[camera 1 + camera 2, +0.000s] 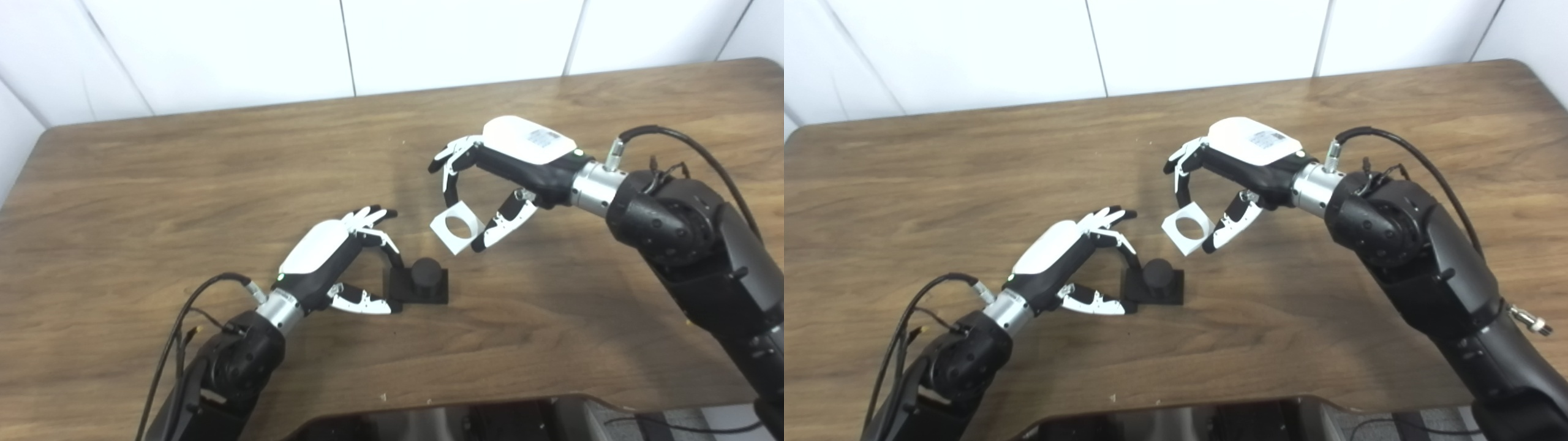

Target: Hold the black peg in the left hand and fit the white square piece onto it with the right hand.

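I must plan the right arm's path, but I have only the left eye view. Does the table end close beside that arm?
Observer: Yes. The right eye view shows the table's right edge and its rounded far corner, beyond the right arm. Your view just catches them.
Operator: Does anything stick out of that arm lower down?
Observer: A small metal connector juts from the forearm's outer side, outside your frame.
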